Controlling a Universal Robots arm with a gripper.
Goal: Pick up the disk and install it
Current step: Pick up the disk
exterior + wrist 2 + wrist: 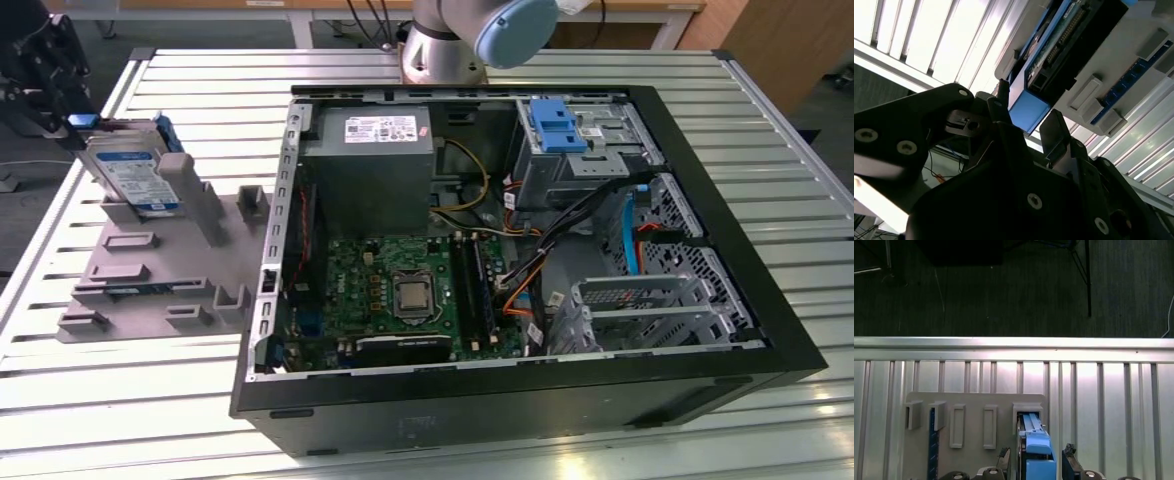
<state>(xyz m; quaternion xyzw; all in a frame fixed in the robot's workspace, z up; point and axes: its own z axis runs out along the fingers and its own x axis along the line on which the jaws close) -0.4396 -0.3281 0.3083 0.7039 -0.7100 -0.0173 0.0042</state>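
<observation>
fingers straddle the upright disk

the disk (134,172) stands on edge in a slot of the grey holder (154,265) on the slatted counter (561,70), which leaves its blue carrier end (1036,452) free for a grasp. the fingers (1069,456) are spread, one on each side of that end, with a gap beside one of them, so nothing is pinched yet. the open computer case (534,405) sits well apart from the fingers.

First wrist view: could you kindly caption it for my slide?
Open gripper straddles the upright disk in its grey holder.
</observation>
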